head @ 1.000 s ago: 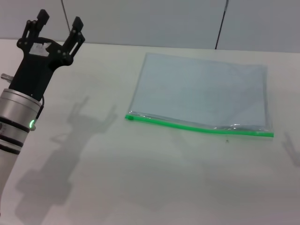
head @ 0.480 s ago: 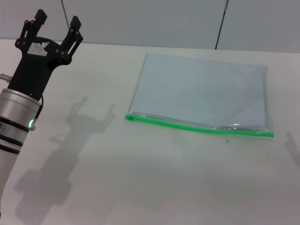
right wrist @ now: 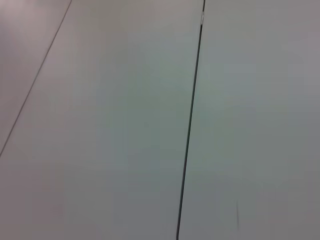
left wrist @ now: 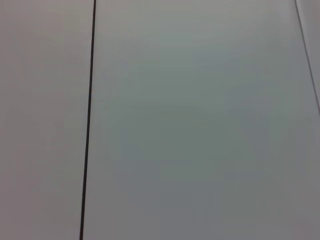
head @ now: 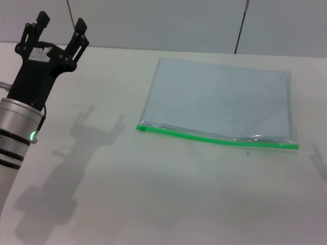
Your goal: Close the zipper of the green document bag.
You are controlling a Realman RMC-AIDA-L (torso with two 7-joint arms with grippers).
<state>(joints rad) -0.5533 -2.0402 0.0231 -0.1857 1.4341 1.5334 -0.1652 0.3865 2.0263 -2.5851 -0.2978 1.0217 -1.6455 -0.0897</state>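
White tabletop (head: pixel 153 194) is seen; the green document bag (head: pixel 219 102), zipper (head: pixel 214 137) running crosswise, lies right of the upper-left, empty, spread-fingered left gripper (head: pixel 57 28).

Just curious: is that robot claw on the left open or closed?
Open. The left gripper shows a clear gap between its two raised black fingers.

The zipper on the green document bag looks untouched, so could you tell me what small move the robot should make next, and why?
Probably bring the left hand across and down toward the slider. That hand is open and raised well off to the bag's left, while the zipper lies along the near edge of the green document bag with nothing gripping it.
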